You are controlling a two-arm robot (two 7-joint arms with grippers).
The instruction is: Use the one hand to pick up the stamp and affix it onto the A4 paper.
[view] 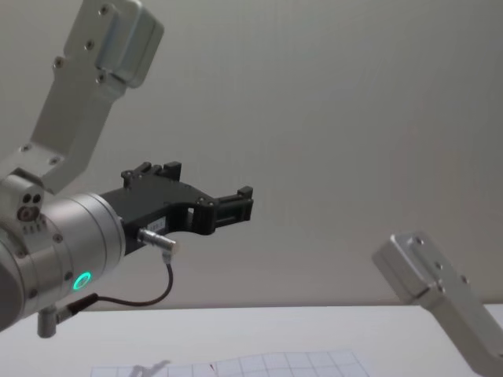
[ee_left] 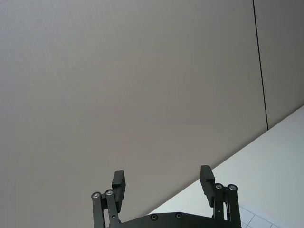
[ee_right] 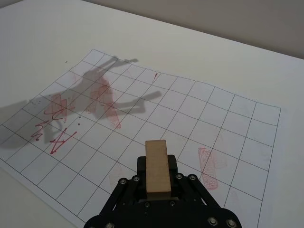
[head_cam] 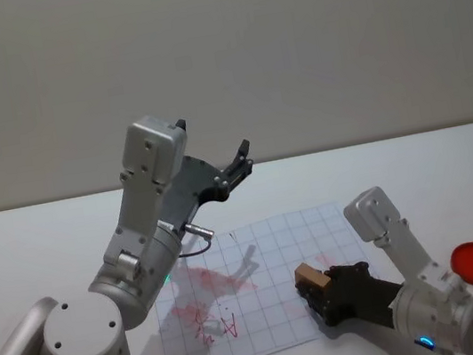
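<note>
Above A4 paper [ee_right: 190, 109], right gripper [ee_right: 157, 179] clamps stamp [ee_right: 156, 159].

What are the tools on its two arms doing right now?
Left tool: open, empty, raised in the air.
Right tool: shut on the wooden stamp, over the gridded paper.

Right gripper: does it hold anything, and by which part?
The right gripper holds the light tan wooden block stamp, jaws shut on its sides near the wrist-side end.

tan stamp [ee_right: 157, 166], grey-gridded white paper [ee_right: 223, 109] (red smudges [ee_right: 107, 97])
</note>
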